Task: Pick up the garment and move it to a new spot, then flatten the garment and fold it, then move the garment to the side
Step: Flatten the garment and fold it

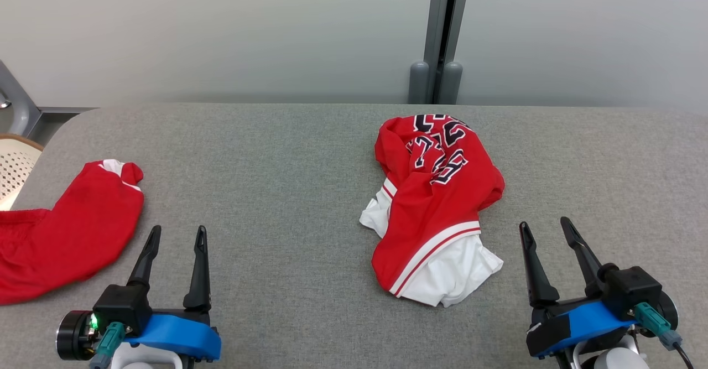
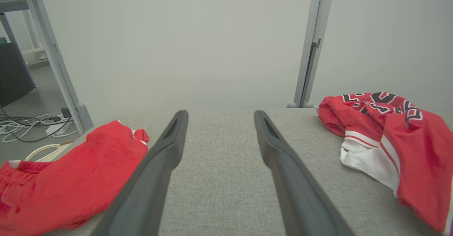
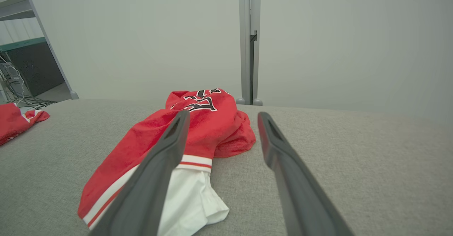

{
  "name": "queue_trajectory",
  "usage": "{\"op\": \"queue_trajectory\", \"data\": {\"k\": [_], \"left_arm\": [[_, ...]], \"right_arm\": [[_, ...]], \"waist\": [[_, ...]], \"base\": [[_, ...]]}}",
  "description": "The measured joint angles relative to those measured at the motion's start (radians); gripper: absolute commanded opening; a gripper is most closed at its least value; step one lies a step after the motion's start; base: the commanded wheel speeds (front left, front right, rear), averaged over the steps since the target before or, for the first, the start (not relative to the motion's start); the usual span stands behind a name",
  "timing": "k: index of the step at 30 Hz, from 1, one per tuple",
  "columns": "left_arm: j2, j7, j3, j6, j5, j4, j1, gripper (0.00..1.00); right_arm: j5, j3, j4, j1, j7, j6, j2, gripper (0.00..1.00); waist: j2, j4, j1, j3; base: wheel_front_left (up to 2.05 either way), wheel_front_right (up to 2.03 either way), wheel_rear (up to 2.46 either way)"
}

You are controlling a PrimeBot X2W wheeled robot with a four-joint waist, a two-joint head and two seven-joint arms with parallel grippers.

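Right of centre on the grey table (image 1: 287, 153), somewhat nearer its far edge than its near one, the garment (image 1: 437, 203) is lying in a crumpled heap. Red cloth with black-and-white lettering is bunching on top, and a white layer is spilling out toward the near edge.

I am reading this as the very start of the job: nothing is being held, the heap is not flattened, and no fold is showing.

Both arms are hovering at the near edge. I am seeing the left gripper (image 1: 178, 229) toward the near left corner with its fingers spread apart and empty. The right gripper (image 1: 544, 223) is likewise standing wide and empty, near the heap's right side and not touching it.

A second red cloth (image 1: 72, 236) is lying at the left edge, running out of my head view. I am guessing it is a piece already set aside, though I cannot be sure.

For the crumpled piece, the pick-up, the relocation, the flattening, the folding and the final move aside are all waiting to be done.
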Motion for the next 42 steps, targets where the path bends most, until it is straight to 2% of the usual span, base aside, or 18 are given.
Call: {"op": "queue_trajectory", "data": {"k": [34,42], "left_arm": [[-0.044,0.0,0.067,-0.041,0.058,0.023,-0.013,1.0],[-0.061,0.0,0.051,-0.056,0.062,0.033,-0.026,1.0]], "right_arm": [[-0.007,0.008,0.024,-0.007,0.0,0.0,0.0,1.0],[-0.007,0.022,0.024,-0.022,0.0,0.0,0.0,1.0]], "waist": [[0.0,-0.014,0.0001,0.015],[0.0,-0.041,0.0001,0.026]], "base": [[0.0,0.0,0.0],[0.0,0.0,0.0]]}}
